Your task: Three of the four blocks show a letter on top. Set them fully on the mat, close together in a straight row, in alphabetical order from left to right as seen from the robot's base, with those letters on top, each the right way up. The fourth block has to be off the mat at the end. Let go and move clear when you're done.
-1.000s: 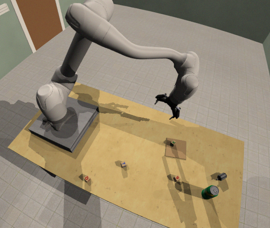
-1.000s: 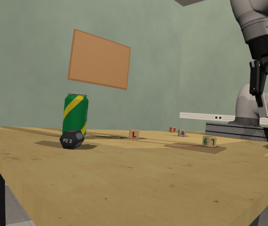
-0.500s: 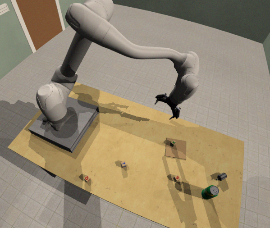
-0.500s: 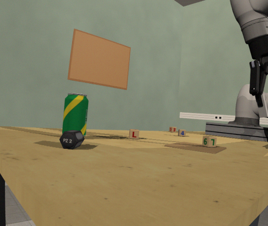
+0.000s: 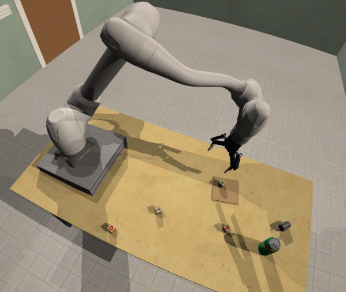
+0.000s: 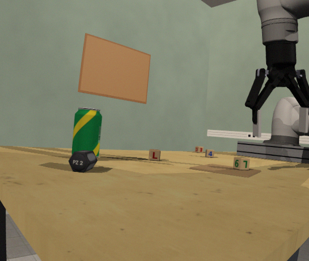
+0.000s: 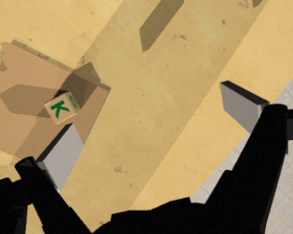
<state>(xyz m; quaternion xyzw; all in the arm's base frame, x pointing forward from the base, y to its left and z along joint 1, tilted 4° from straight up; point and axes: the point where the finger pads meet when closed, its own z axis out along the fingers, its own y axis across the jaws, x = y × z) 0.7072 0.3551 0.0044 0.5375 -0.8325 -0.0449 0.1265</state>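
Counter (image 6: 148, 213) first, nearest the exterior camera: a black hex piece marked PZ 2 (image 6: 82, 161), then a green-and-yellow can (image 6: 86, 131). Beyond them sit a block with a red L on its side (image 6: 154, 155) and two more blocks farther off, the T block (image 5: 157, 210) and the O block (image 5: 111, 228). The K block (image 7: 60, 110) already stands on the mat (image 7: 22, 88), near one corner. Behind it the gripper (image 6: 279, 119) hangs above the counter, jaws spread wide and holding nothing. Judged step: approaching a block to place. Next comes centring over one and descending.
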